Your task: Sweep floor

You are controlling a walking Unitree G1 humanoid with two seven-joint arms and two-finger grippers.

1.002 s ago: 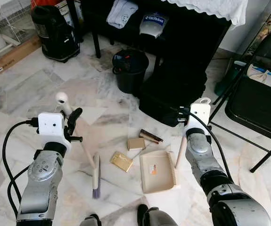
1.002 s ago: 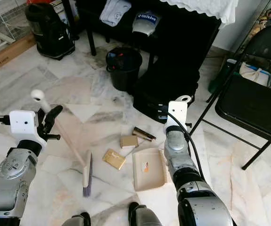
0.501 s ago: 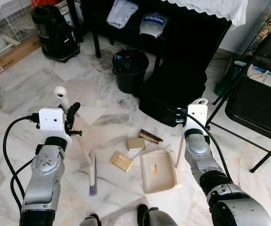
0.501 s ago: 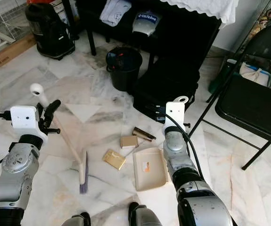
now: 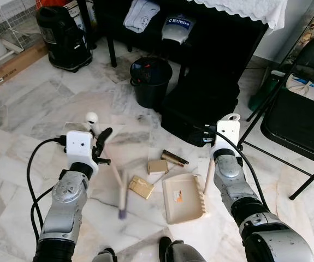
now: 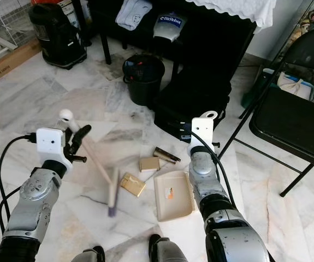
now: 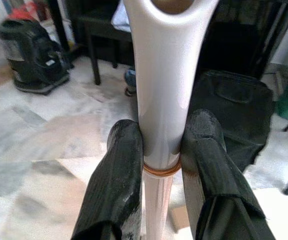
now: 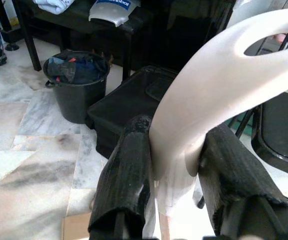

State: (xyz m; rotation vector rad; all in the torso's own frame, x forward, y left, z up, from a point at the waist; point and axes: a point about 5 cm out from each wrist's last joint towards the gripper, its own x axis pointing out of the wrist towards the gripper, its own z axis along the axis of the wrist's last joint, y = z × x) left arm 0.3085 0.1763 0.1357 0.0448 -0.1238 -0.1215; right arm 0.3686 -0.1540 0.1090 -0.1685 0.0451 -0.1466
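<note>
**Operator:** Where's the broom, and what has it?

**Spotter:** Your left gripper (image 7: 161, 150) is clamped on the broom (image 5: 114, 176) handle, near its white top end. The wrist view shows both fingers (image 7: 118, 180) pressed against the shaft. The brush head sits on the marble floor (image 5: 25, 103) at about 7 o'clock from the gold box (image 5: 141, 187), just beside it. The head is blurred, so you can't tell whether the bristles touch the box.

**Operator:** And the right?

**Spotter:** Your right gripper (image 8: 176, 165) is closed on the dustpan (image 5: 184, 198) handle, just below its looped end. The pan lies flat on the floor at 3 o'clock from the gold box. A small orange sticker is on it, too small to read.

**Operator:** Other litter?

**Spotter:** A tan box (image 5: 158, 166) and a dark tube (image 5: 174, 158) at 12 o'clock from the pan. The bin (image 5: 150, 82) stands farther off at 12, beside a black case (image 5: 200, 109). The chair (image 5: 304, 120) at 3 o'clock is cut off by the frame edge.
</note>
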